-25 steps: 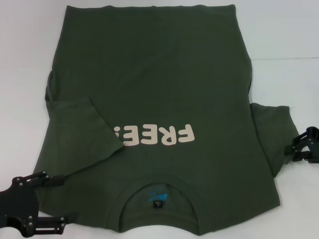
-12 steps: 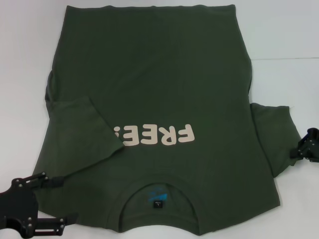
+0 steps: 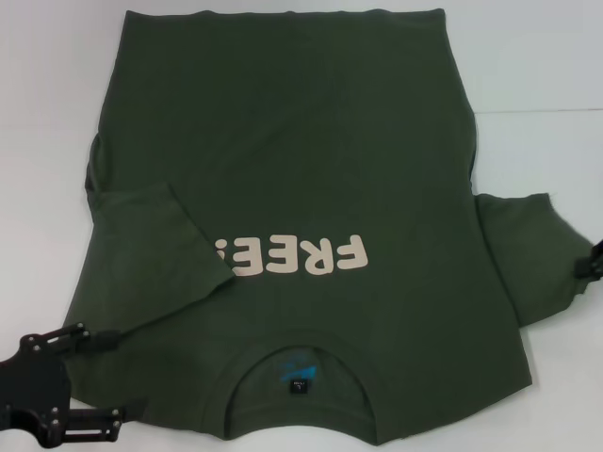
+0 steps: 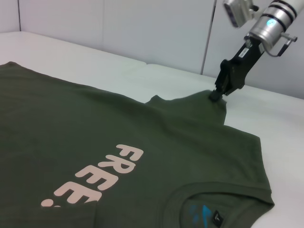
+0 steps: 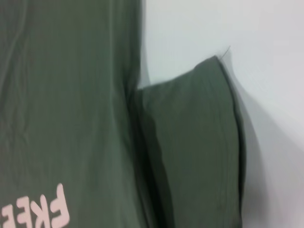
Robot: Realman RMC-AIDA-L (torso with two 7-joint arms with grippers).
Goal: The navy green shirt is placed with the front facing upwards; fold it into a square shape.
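The navy green shirt lies face up on the white table, its collar nearest me and the cream "FREE!" lettering upside down to me. One sleeve is folded in over the chest. The other sleeve sticks out sideways. My right gripper shows only at the picture's edge. In the left wrist view the right gripper is shut on that sleeve's tip, lifting it into a peak. My left gripper stands open over the shirt's near left shoulder corner.
White table surrounds the shirt, with a seam line running across at the right. A pale wall stands behind the table in the left wrist view.
My right gripper has slid to the right, almost out of the head view, drawing the sleeve outward with it. The left gripper has not moved.
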